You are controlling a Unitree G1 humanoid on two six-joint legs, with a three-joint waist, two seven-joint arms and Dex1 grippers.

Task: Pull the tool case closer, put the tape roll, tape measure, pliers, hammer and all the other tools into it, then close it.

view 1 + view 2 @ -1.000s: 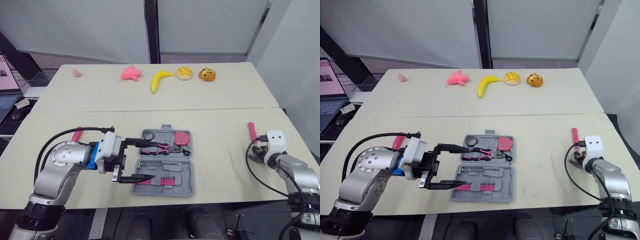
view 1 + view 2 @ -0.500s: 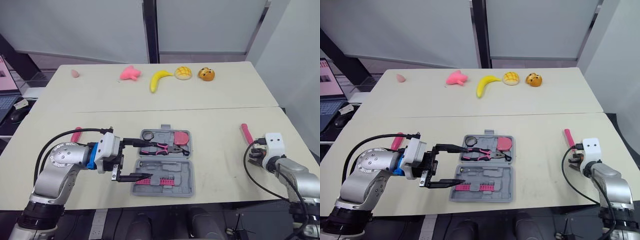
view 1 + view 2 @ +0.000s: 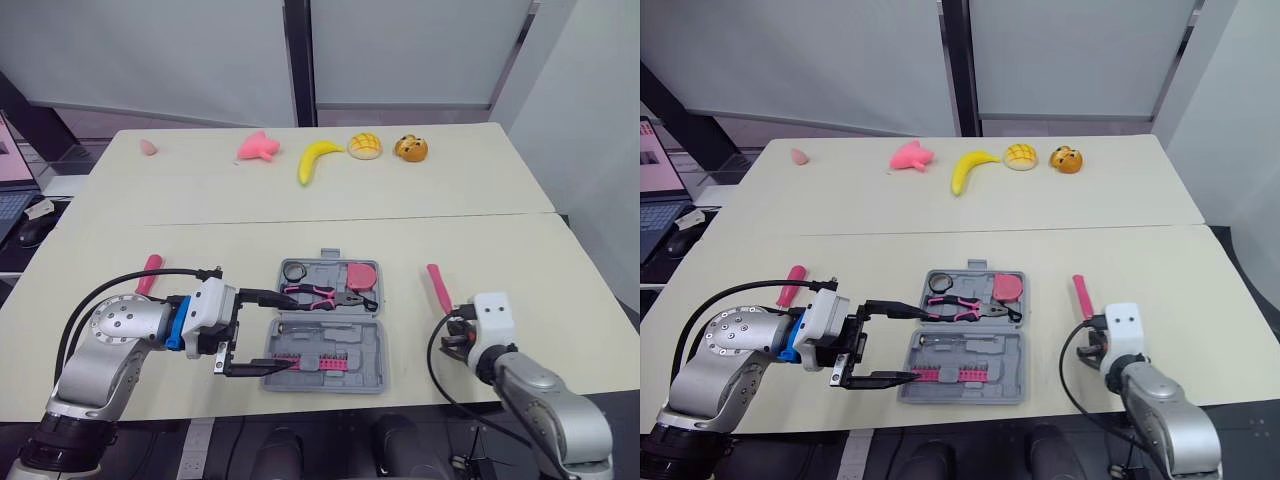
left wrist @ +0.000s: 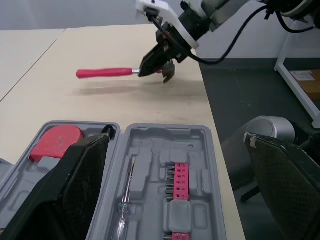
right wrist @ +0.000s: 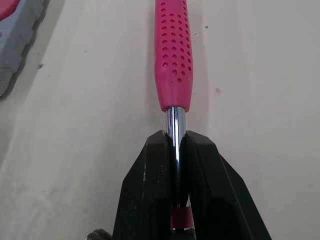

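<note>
The grey tool case (image 3: 372,352) lies open near the table's front edge. In it are the pliers (image 3: 322,294), a red tape measure (image 3: 362,273), a tape roll (image 3: 295,270) and pink bits (image 3: 320,362). My left gripper (image 3: 290,331) is open, its fingers (image 4: 75,185) spanning the case's left end with nothing held. My right gripper (image 3: 455,335) is shut on the steel shaft of the pink-handled hammer (image 3: 437,287), just above the table and right of the case. The left wrist view shows the same hammer (image 4: 105,73) beyond the case, and the right wrist view shows its handle (image 5: 172,55).
A pink-handled tool (image 3: 148,272) lies on the table beyond my left arm. Along the far edge sit a pink toy (image 3: 257,147), a banana (image 3: 315,158), a bun (image 3: 364,145) and an orange toy (image 3: 411,148). A laptop stands off the table's left side.
My right gripper has carried the hammer leftward from the table's right edge to near the case. The left gripper has drawn back slightly to the left, still open.
</note>
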